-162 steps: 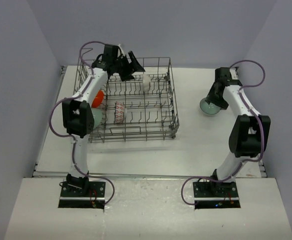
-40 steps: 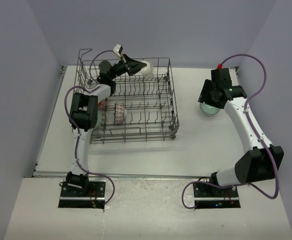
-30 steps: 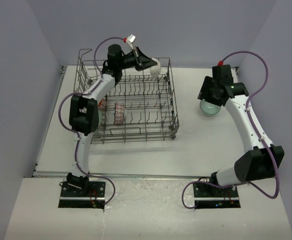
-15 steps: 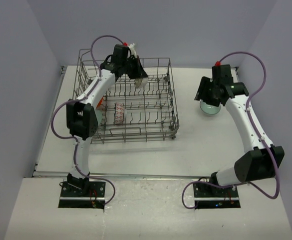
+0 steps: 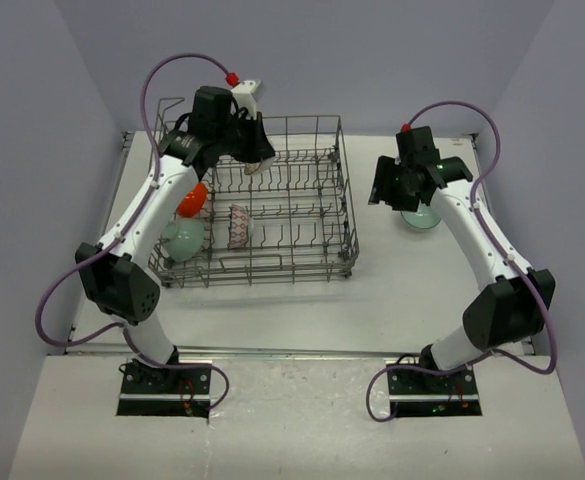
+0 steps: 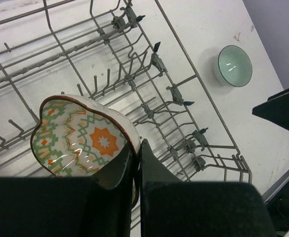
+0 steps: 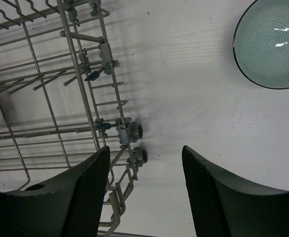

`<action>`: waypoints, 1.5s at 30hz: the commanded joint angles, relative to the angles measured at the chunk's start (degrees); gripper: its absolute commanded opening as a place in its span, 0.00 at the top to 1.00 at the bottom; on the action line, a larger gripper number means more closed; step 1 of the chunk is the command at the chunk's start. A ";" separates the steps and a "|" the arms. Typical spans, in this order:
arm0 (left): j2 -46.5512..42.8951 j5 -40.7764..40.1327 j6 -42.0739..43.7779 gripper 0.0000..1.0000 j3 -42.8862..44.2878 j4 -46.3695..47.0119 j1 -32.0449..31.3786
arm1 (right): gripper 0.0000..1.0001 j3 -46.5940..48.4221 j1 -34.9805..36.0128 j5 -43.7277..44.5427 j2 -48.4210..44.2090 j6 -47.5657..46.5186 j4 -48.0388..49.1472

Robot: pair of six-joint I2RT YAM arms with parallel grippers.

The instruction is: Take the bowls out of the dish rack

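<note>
The grey wire dish rack (image 5: 344, 200) stands left of centre on the white table. My left gripper (image 5: 253, 157) hangs over its far part, shut on the rim of a whitish bowl (image 5: 256, 166) with an orange and green pattern inside (image 6: 80, 138); the jaws (image 6: 138, 148) pinch its wall. Inside the rack (image 6: 156, 60) an orange bowl (image 5: 193, 198), a mint-green bowl (image 5: 184, 238) and a reddish-patterned bowl (image 5: 239, 225) stand on edge. My right gripper (image 5: 390, 190) is open and empty (image 7: 145, 148) above the table just right of the rack. Another mint-green bowl (image 5: 421, 219) (image 7: 270, 44) (image 6: 234, 65) sits upright on the table.
The white table (image 5: 272, 305) is bounded by pale walls at the back and both sides, and its front edge (image 5: 292, 350) runs just ahead of the arm bases. Purple cables loop above both arms.
My left arm has swung the patterned bowl from the rack's far right corner back to the left, over the rack. My right gripper has moved left, away from the mint-green bowl, toward the rack.
</note>
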 commanded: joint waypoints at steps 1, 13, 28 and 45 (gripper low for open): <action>-3.84 -5.68 3.37 1.00 -1.36 -0.57 -0.70 | 0.39 4.85 1.56 -0.57 1.15 0.24 -0.74; -8.68 -40.92 1.00 1.00 -1.62 -12.17 0.53 | 0.39 10.49 4.37 0.31 4.50 -0.73 -2.50; -25.38 -50.61 1.18 1.00 -9.62 -11.91 2.03 | 0.39 22.51 11.13 0.83 11.52 -1.78 -7.07; -31.18 -63.02 -3.48 1.00 -23.85 -17.28 15.64 | 0.40 47.67 25.46 6.46 25.86 -1.96 -19.73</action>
